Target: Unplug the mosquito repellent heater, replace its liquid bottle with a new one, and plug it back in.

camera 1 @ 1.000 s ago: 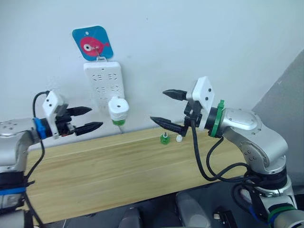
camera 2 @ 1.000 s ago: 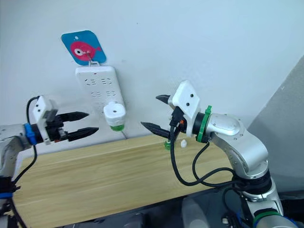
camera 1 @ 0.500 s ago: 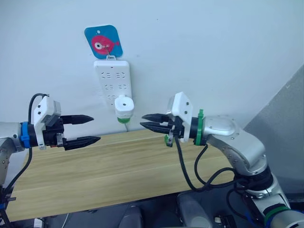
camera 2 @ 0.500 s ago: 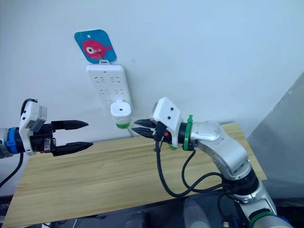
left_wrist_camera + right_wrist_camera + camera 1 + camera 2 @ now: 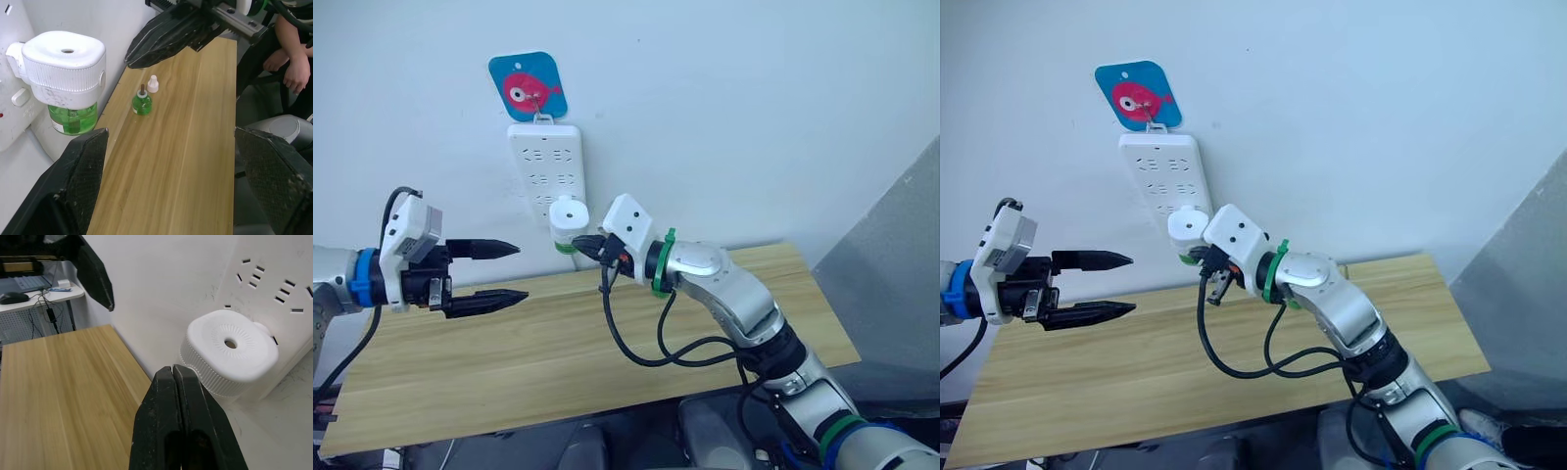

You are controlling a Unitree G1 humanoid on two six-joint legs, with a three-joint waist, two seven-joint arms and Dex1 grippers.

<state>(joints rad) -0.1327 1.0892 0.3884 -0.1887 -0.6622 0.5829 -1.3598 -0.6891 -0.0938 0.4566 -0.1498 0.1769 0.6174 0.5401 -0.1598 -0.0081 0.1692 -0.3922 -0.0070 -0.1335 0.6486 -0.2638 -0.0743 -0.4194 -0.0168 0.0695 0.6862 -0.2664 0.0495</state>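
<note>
Mosquito repellent heater [image 5: 567, 219] plugged into wall power strip [image 5: 545, 166] above the counter's [image 5: 607, 343] back edge. Right gripper [image 5: 182, 396] just beside it, jaws pressed together. Left gripper [image 5: 494, 273] farther off, jaws spread.

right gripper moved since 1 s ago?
Yes. The right gripper has swung toward the robot's left and toward the table's far edge, and is now beside the mosquito repellent heater.

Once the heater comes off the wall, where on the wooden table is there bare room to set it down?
The table is bare along its front edge and between the two end effectors. It is crowded at the back under the heater, where the right end effector hovers, with the small green bottle and white cap nearby.
</note>
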